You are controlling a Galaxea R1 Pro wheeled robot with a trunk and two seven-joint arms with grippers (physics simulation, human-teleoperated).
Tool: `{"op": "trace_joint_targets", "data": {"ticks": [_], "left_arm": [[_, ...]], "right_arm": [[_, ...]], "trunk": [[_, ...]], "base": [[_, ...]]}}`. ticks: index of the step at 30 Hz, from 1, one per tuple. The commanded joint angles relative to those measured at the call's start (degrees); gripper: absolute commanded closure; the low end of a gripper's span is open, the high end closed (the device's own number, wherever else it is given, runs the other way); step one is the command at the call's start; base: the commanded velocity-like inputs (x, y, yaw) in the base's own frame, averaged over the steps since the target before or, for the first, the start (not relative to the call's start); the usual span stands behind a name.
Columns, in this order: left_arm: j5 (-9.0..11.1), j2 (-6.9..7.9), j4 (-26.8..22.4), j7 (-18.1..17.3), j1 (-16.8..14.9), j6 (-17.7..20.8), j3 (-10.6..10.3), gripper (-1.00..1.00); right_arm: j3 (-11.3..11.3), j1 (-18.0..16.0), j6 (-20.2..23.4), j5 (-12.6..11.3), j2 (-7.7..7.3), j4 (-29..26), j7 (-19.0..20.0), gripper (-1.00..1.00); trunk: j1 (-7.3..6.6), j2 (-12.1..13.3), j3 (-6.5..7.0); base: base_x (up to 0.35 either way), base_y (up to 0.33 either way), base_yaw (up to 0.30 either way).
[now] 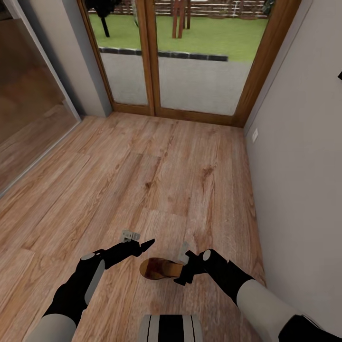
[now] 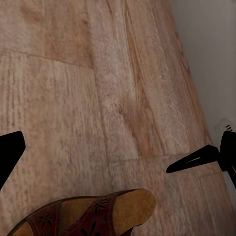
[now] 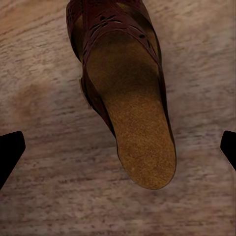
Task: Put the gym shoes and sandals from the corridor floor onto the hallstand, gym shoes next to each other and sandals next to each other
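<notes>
One sandal [image 1: 159, 269] lies on the floor [image 1: 156, 180] just in front of the robot's base, tan footbed up, its heel end pointing toward the right claw [image 1: 183, 275]. That claw hangs just beside the sandal's heel end; its fingers [image 3: 10, 152] stand wide apart over the sandal [image 3: 125, 93], released, gripping nothing. The left claw [image 1: 142, 247] hovers near the sandal's toe, also spread open and empty; its wrist camera catches the sandal [image 2: 93, 216] below it. Beyond the sandal the floor runs to glass doors [image 1: 190, 61]; a grey wall [image 1: 299, 166] stands on the sandal's right-claw side.
</notes>
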Motion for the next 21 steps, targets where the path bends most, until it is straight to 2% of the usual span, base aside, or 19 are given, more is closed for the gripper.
{"op": "trace_joint_targets", "data": {"ticks": [1,21], "left_arm": [[0.5,0.0,0.0,-0.16,-0.01,0.56,0.05,-1.0],[0.49,0.07,-0.06,-0.16,-0.01,0.58,0.05,-1.0]], "right_arm": [[0.01,0.0,0.24,0.38,0.0,-0.12,0.22,-1.0],[0.01,-0.05,0.25,0.38,0.0,-0.12,0.21,-1.0]], "trunk": [[-0.01,-0.01,-0.04],[-0.01,-0.01,-0.04]], "base": [[0.005,0.0,0.0],[0.049,-0.009,0.0]]}}
